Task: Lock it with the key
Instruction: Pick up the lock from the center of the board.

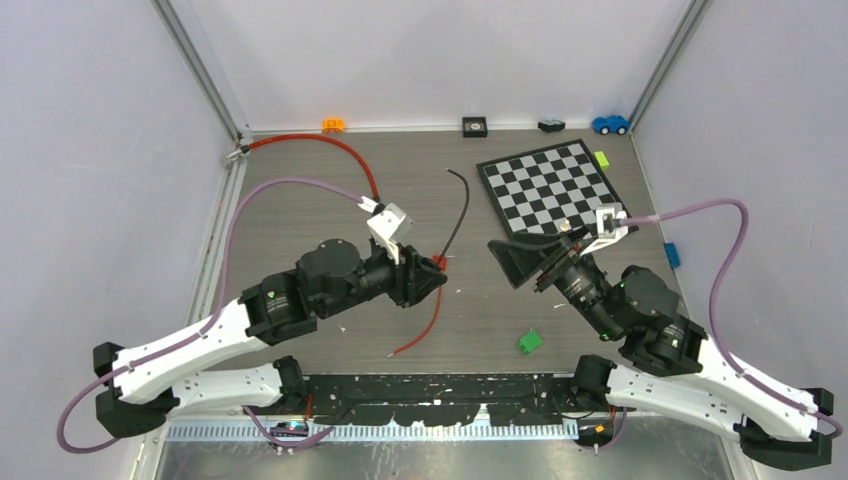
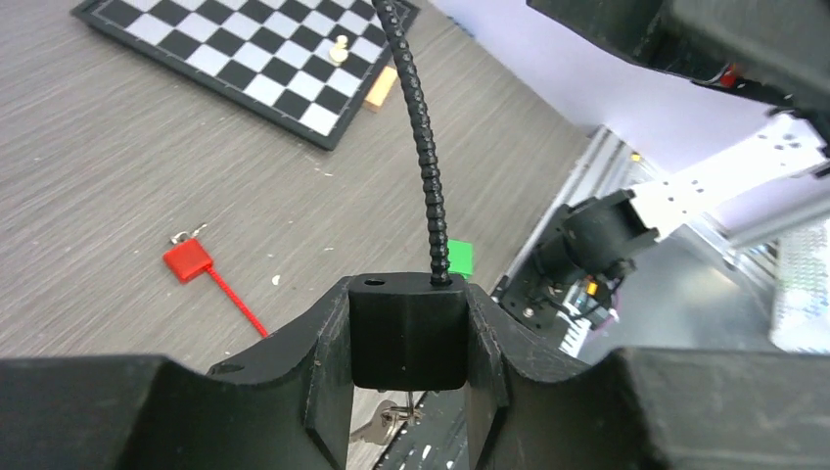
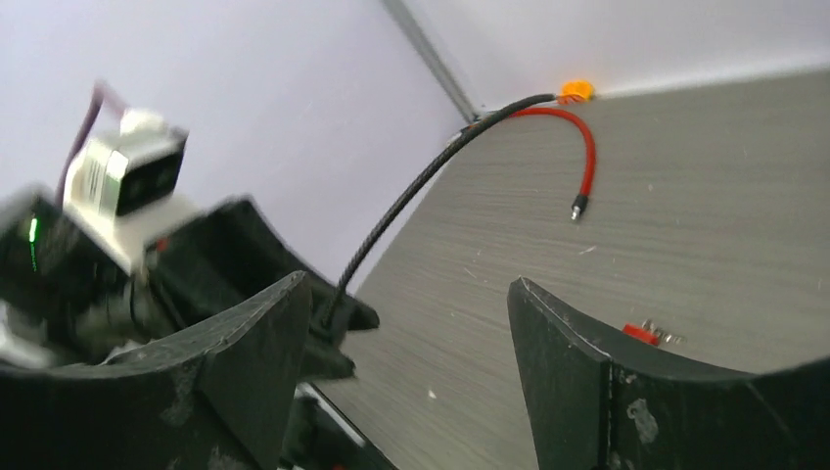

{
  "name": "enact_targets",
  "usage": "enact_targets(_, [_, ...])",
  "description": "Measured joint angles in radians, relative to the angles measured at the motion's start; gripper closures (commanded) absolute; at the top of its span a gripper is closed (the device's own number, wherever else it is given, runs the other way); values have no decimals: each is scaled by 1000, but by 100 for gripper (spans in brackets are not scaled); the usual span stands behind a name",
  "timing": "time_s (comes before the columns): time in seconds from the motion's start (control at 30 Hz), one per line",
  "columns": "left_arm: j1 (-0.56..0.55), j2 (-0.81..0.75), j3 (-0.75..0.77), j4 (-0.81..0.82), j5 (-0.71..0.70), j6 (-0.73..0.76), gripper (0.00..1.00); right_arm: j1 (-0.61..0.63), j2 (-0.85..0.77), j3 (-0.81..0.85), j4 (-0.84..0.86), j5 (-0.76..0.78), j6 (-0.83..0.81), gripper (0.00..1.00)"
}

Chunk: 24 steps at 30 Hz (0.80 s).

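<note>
My left gripper (image 2: 408,290) is shut on a black lock body (image 2: 408,338), which fills the gap between its fingers. The lock's black beaded cable (image 2: 423,147) rises from one hole in its top, and the hole beside it stands empty. A silver key (image 2: 391,421) on a ring hangs from the lock's underside. In the top view the left gripper (image 1: 438,277) is at mid-table, with the cable (image 1: 462,205) arcing away from it. My right gripper (image 1: 503,265) faces it from the right, a short way off. Its jaws (image 3: 406,333) stand open with nothing between them.
A red tag (image 2: 188,260) with a thin red strap lies on the table beside the left gripper. A chessboard (image 1: 550,185) lies at the back right, a green block (image 1: 530,341) near the front, and a red cable (image 1: 320,145) at the back left. Small toys line the far wall.
</note>
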Motion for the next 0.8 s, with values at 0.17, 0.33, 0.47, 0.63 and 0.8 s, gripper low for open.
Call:
enact_targets(0.17, [37, -32, 12, -55, 174, 7, 100, 0, -36, 4, -29, -349, -432, 21])
enact_targets(0.33, [38, 11, 50, -177, 333, 23, 100, 0, -4, 45, -140, -691, -878, 19])
enact_targets(0.47, [38, 44, 59, -244, 415, 37, 100, 0, 96, 158, -249, -838, -1117, 23])
enact_targets(0.63, [38, 70, 66, -288, 473, 39, 100, 0, 229, 279, -391, -944, -1283, 29])
enact_targets(0.8, [38, 74, 76, -299, 495, 45, 100, 0, 299, 298, -509, -998, -1357, 44])
